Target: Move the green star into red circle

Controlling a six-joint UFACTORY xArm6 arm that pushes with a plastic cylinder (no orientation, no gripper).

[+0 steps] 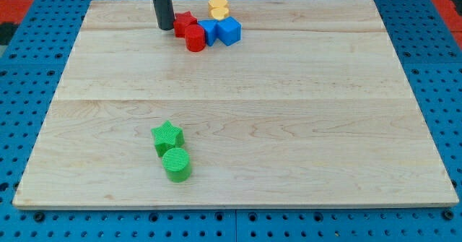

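Clearly, one wooden table (303, 119) fills almost the whole view, and it lies on a blue board with holes (22, 68). One dark rod (162, 0) comes down from the view's top. It carries no hand, so nothing can be open or closed; it only ends in my tip (165, 28), which stands on the table near the top edge.

I count eight blocks. Six are in one tight group at the view's top: two blue blocks, one cube (229, 30) and one of unclear shape (208, 30) to its left, two red ones, a star (185, 22) and a circle (195, 38), and two yellow blocks (218, 8) behind them. My tip is just beside the red star, on its left; I cannot tell whether they touch. The red circle sits in front of the red star and touches it.

Two green blocks are in the lower left part of the table: the green star (167, 136) and, touching it from below, a green circle (176, 164). The green star lies well apart from my tip, far toward the view's bottom and almost straight below it, and also well apart from the red circle.
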